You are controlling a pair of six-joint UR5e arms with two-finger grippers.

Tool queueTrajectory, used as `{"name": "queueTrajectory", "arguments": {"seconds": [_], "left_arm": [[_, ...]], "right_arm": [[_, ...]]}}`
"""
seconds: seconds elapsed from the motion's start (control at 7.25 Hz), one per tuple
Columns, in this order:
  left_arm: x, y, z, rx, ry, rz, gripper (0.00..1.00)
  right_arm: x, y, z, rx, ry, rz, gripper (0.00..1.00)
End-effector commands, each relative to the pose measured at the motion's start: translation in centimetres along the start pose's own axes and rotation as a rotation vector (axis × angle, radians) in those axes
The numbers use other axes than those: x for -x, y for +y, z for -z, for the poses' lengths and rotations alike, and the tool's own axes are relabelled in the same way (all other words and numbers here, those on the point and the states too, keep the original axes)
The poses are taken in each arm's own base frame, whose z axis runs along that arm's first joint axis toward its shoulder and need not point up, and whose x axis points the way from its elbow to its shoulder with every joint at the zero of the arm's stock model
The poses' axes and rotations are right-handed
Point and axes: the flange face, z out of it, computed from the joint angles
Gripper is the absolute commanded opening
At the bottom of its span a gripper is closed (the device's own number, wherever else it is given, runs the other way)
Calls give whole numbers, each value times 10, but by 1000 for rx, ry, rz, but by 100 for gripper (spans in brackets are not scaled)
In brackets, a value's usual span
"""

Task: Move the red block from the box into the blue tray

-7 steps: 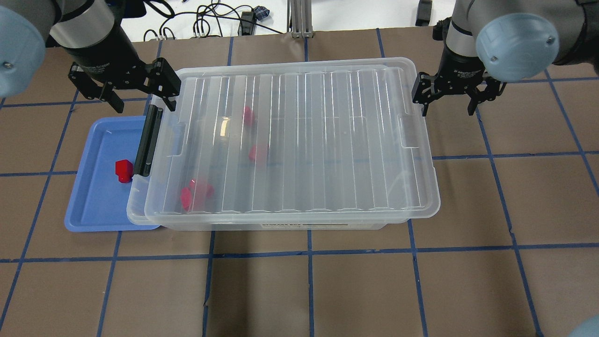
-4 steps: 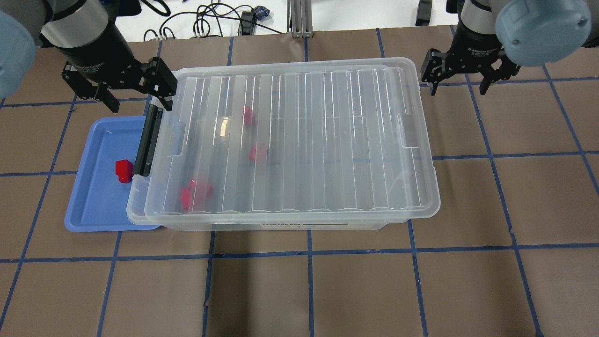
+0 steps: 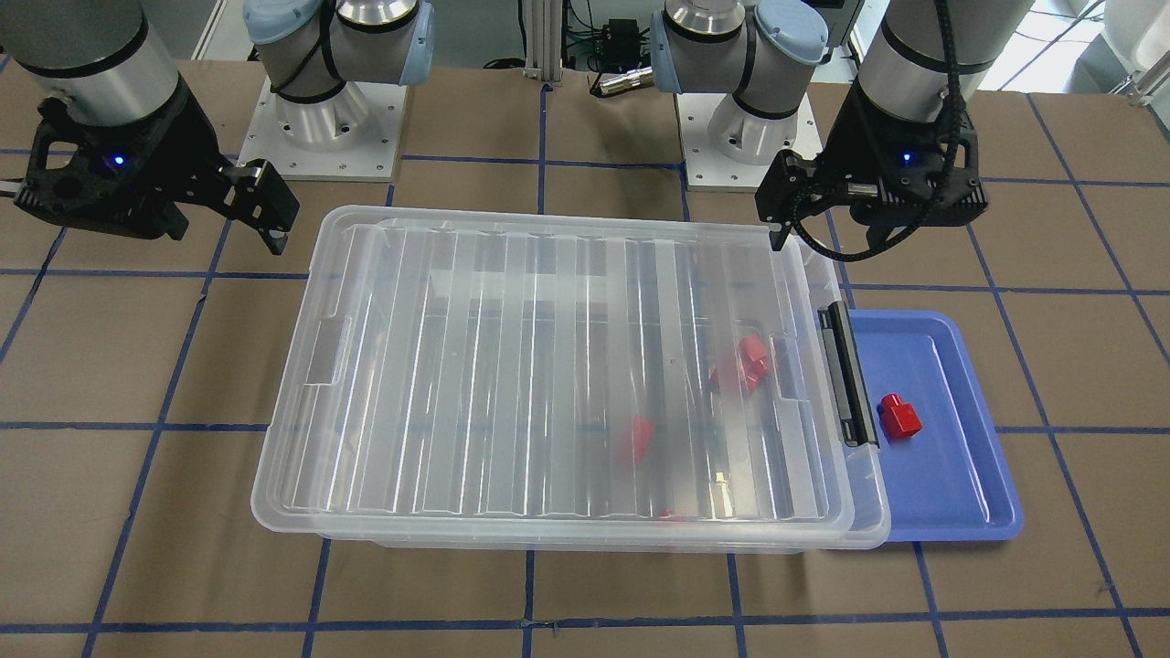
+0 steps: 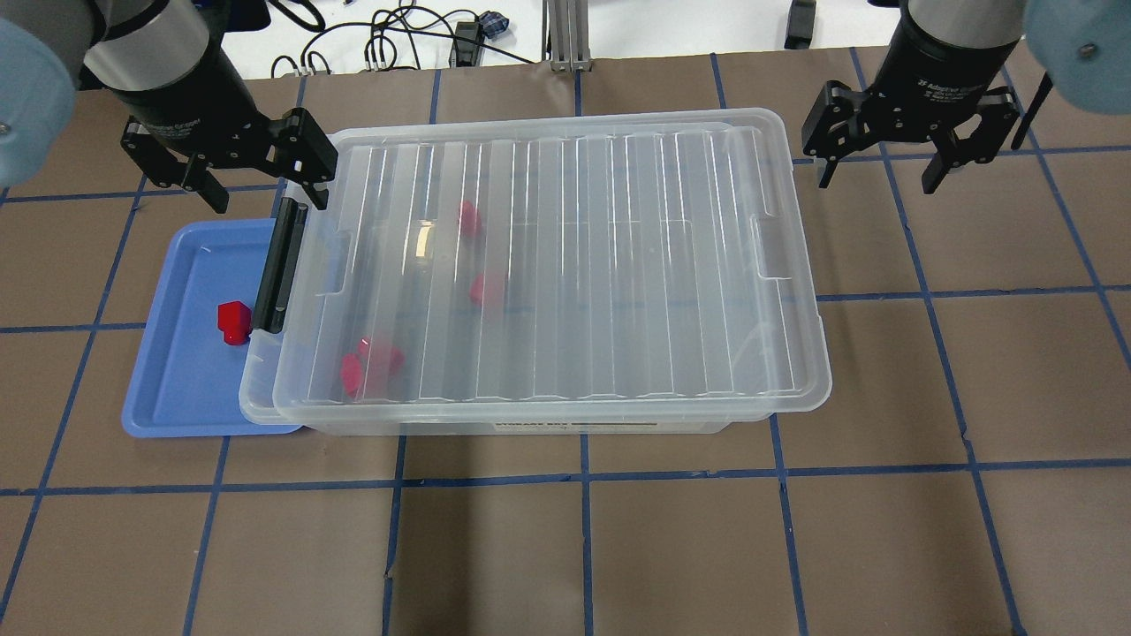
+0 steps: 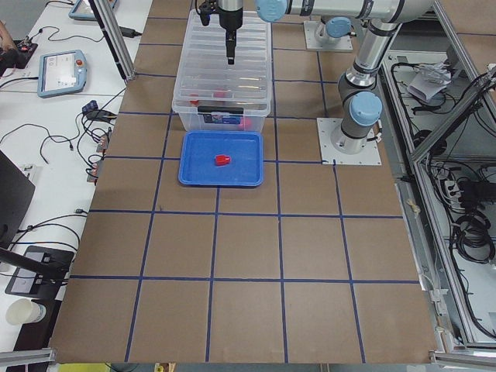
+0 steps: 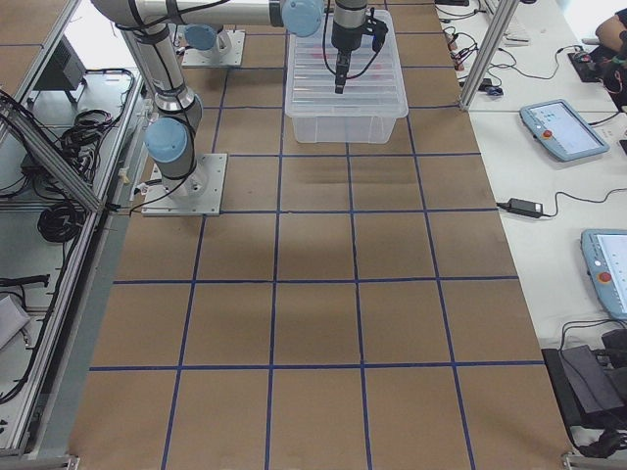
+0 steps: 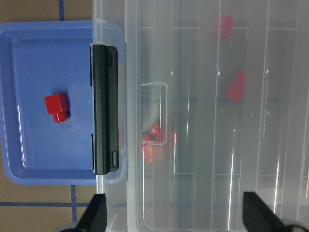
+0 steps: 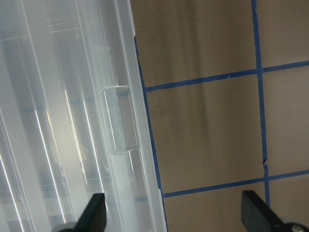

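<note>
Red block [image 4: 233, 322] lies in the blue tray [image 4: 177, 389], just beside the black latch [image 4: 279, 265] of the lidded box [image 4: 618, 265]. Left gripper [image 4: 268, 199] hangs wide open and empty above the box's latch end, apart from the block. Right gripper [image 4: 876, 181], equally open and empty, hangs past the box's other end.

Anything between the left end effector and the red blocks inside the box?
Yes: the ribbed lid lies over the box, covering the red blocks inside. The left end effector hangs open and empty above the box's corner by the black latch.
</note>
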Motion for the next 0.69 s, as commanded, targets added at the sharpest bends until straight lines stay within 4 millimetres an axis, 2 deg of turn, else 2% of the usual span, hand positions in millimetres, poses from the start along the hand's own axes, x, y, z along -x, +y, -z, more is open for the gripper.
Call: {"name": "queueTrajectory", "arguments": {"seconds": [0.0, 0.14, 0.55], "left_arm": [[-1, 5, 0, 6, -5, -2, 100], [-1, 0, -8, 21, -4, 0, 100], [-3, 8, 4, -3, 0, -4, 100]], "right_arm": [[0, 18, 14, -12, -6, -14, 100], [-1, 21, 6, 1, -3, -14, 100], [-1, 23, 8, -5, -2, -14, 100]]}}
